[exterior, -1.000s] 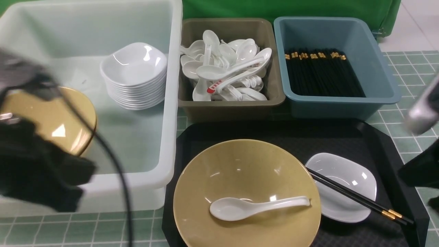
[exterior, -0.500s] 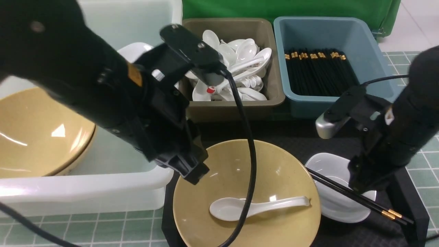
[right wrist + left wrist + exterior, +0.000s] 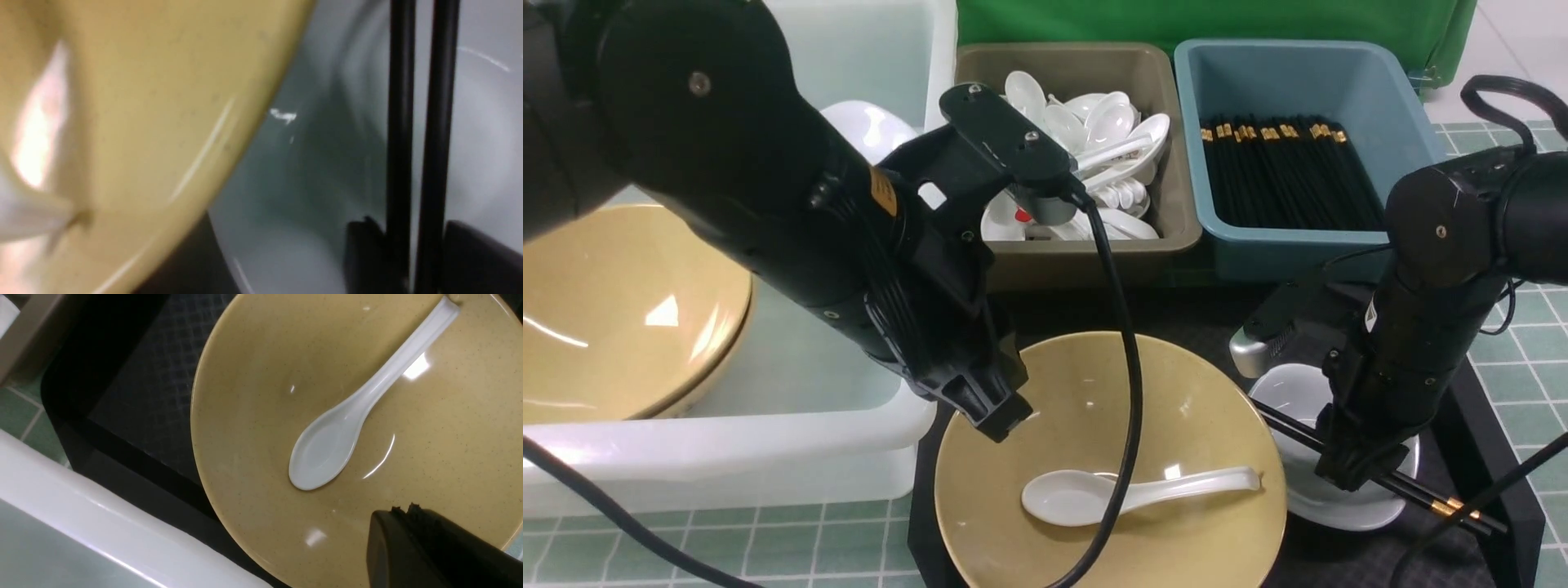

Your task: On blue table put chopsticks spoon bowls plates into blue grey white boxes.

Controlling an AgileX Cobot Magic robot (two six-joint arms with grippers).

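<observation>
A big yellow bowl on the black tray holds a white spoon. To its right a pair of black chopsticks lies across a small white plate. My left gripper hangs shut and empty well above the bowl's left rim, apart from the spoon. My right gripper is down on the plate, a finger on each side of the two chopsticks, which still show a sliver of gap between them.
At the back stand the white box with another yellow bowl and stacked white plates, the grey box full of spoons, and the blue box full of chopsticks. My left arm hides much of the white box.
Both arms have swung in from the sides. The left gripper came across over the bowl's rim. The right gripper dropped onto the plate, opened wide and is closing round the chopsticks.
</observation>
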